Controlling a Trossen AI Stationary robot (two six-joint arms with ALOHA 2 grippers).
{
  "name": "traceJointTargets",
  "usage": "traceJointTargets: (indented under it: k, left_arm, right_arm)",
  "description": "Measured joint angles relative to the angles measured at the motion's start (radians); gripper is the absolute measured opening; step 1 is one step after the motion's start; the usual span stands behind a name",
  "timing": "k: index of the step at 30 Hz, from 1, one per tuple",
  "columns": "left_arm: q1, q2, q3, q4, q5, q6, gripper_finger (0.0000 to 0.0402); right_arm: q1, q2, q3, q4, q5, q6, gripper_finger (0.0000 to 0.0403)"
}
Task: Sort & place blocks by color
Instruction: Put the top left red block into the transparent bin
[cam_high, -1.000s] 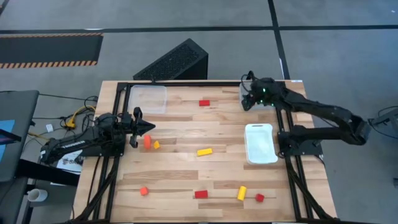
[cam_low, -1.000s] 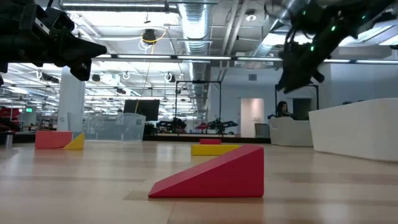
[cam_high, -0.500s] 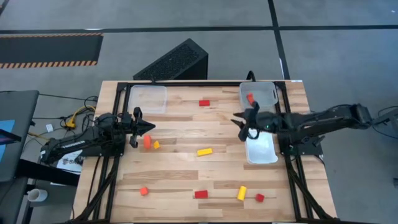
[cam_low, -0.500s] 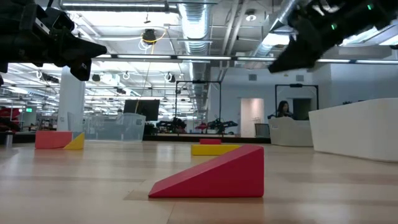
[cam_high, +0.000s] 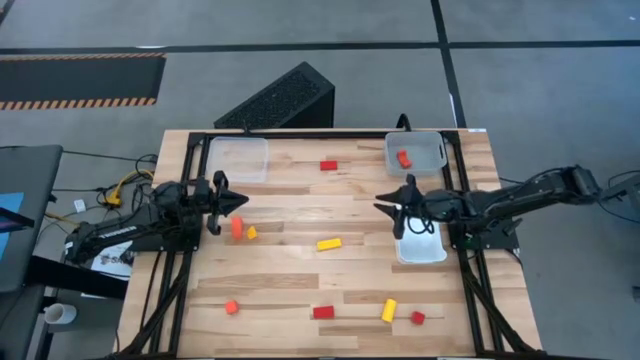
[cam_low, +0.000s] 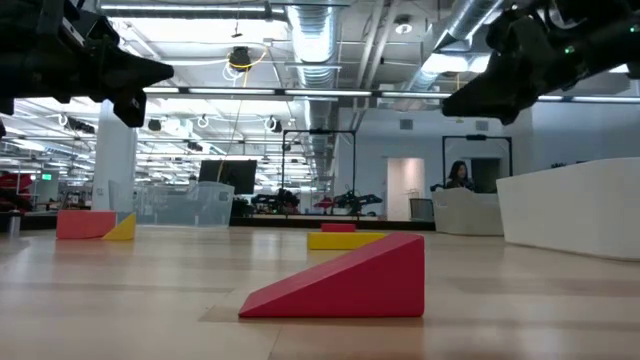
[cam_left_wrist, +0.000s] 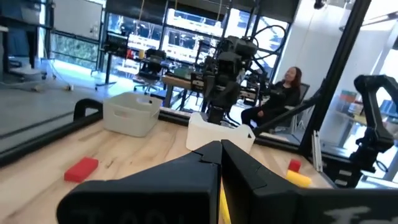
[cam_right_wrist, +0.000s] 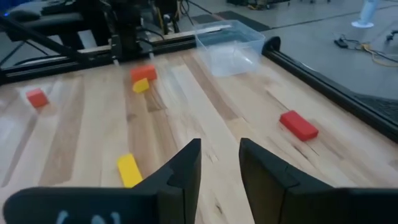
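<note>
Loose blocks lie flat on the wooden table: a red bar (cam_high: 328, 166), an orange block (cam_high: 237, 228) touching a yellow one (cam_high: 251, 233), a yellow bar (cam_high: 328, 243), and an orange (cam_high: 231, 307), a red (cam_high: 322, 312), a yellow (cam_high: 389, 310) and a red (cam_high: 417, 318) block near the front edge. An orange-red block (cam_high: 403, 158) lies in the grey tray (cam_high: 432, 150). My right gripper (cam_high: 385, 208) hangs open over bare wood left of the white tray (cam_high: 420, 245), nothing between its fingers (cam_right_wrist: 186, 165). My left gripper (cam_high: 240, 203) is shut at the left, above and beside the orange block.
A clear tray (cam_high: 238, 158) stands at the far left corner. Black frame rails run along the table's left, right and far edges. The low view has a red wedge (cam_low: 340, 278) close to the camera. Bare wood lies in the table's middle.
My right gripper has swung from over the grey tray at the far right toward the near edge and the table's middle; it now points left across the table beside the white tray. The orange-red block shows in the grey tray where the gripper stood.
</note>
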Motion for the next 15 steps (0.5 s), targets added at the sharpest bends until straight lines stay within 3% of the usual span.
traceJointTargets:
  k: [6, 15]
  left_arm:
    - [0.0, 0.0, 0.0, -0.066, 0.001, 0.003, 0.0]
    - [0.0, 0.0, 0.0, -0.027, -0.024, -0.024, 0.0]
  right_arm:
    - [0.033, -0.001, 0.0, 0.0, 0.0, -0.002, 0.0128]
    - [0.033, 0.002, 0.0, -0.003, 0.001, -0.003, 0.0129]
